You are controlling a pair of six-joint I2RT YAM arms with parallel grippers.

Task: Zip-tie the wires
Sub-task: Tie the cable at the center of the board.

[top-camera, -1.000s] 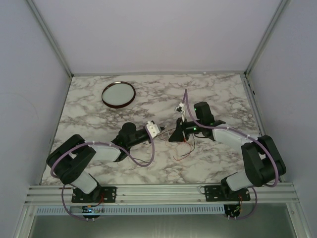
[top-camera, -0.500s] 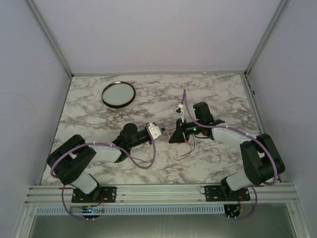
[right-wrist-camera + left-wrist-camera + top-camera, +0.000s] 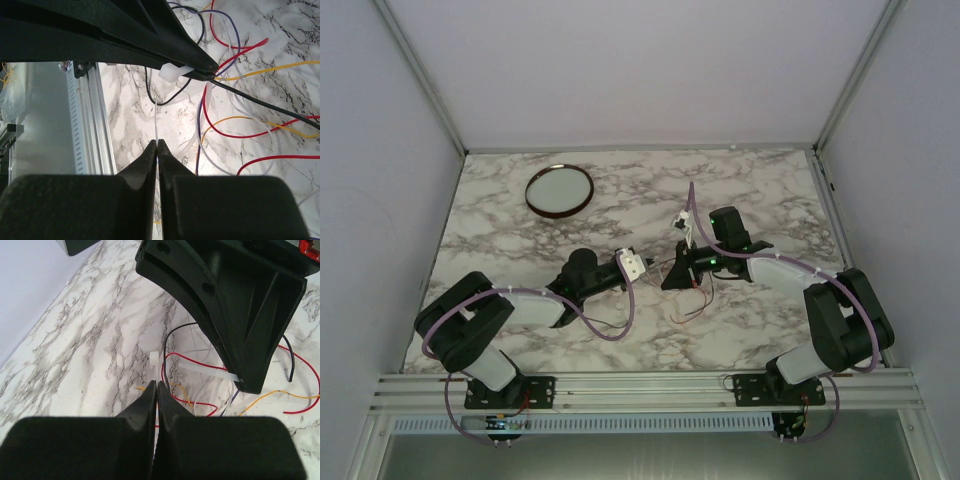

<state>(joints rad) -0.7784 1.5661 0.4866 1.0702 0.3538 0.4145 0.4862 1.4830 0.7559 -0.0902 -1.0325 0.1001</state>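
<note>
White plastic looks pinched in both fully closed pairs of jaws, the left gripper (image 3: 157, 384) by the head of the zip tie (image 3: 155, 358), the right gripper (image 3: 157, 143) on its tail, the strap spanning between them, while the wires (image 3: 695, 296) sprawl just beneath, mid-way across the worktop (image 3: 770, 190), nearer the right arm.

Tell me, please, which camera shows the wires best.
The right wrist view: the wires fill its right half, with red, yellow, purple and black strands each clear. The left wrist view shows fewer, partly hidden behind the right gripper. The top view shows only a few faint strands mid-table.
</note>
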